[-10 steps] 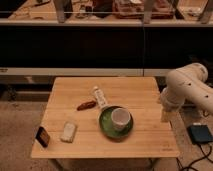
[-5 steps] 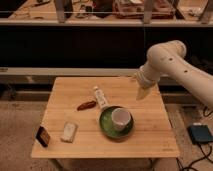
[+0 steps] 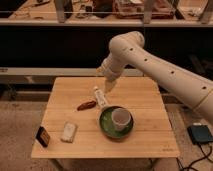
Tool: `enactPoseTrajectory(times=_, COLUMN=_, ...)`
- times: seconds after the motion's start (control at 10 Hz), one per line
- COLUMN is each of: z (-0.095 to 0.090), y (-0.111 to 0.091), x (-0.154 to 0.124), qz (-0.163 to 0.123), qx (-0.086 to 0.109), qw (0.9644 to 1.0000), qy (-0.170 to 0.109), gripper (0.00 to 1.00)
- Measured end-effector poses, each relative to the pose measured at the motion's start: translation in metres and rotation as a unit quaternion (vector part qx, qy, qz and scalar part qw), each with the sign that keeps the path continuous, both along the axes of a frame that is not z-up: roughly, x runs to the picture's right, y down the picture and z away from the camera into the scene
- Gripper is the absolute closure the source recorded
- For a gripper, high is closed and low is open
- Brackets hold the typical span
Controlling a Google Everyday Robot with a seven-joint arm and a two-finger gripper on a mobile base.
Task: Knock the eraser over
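Observation:
The eraser (image 3: 43, 136) is a small dark block with an orange-brown face, standing upright near the front left corner of the wooden table (image 3: 145, 135). My gripper (image 3: 108, 86) hangs from the white arm over the back middle of the table, far from the eraser and up to its right. It points down high above the table.
A pale whitish pad (image 3: 68, 132) lies right of the eraser. A reddish-brown elongated object (image 3: 86, 105) lies mid-table. A green plate (image 3: 106, 128) holds a white cup (image 3: 121, 118). A dark device (image 3: 201, 134) sits on the floor at right. Shelving stands behind the table.
The arm has swung from the table's right side leftward across the back, and the gripper now hangs over the back middle of the table. The objects on the table have not moved.

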State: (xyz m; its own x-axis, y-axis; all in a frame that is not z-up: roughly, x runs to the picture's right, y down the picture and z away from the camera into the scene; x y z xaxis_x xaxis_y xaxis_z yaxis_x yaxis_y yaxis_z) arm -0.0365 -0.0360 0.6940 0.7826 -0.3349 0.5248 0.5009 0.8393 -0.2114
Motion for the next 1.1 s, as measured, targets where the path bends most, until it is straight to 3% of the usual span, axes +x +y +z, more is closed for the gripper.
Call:
enactPoseTrajectory(times=0.8, z=-0.001, y=0.001, x=-0.005, qz=-0.004, qx=0.001, qw=1.0, qy=-0.005, gripper=0.56)
enactPoseTrajectory(times=0.9, z=-0.002, y=-0.001, x=-0.011, qz=-0.01, qx=0.004, qw=0.9998, qy=-0.014, gripper=0.56)
enactPoseTrajectory(times=1.0, z=-0.006, y=-0.005, x=-0.034, qz=-0.029, qx=0.011, qw=0.9988, qy=-0.039, gripper=0.56)
enactPoseTrajectory(times=1.1, z=-0.008, y=-0.005, x=-0.066, qz=-0.052, qx=0.017, qw=0.9955, qy=-0.078, gripper=0.56)
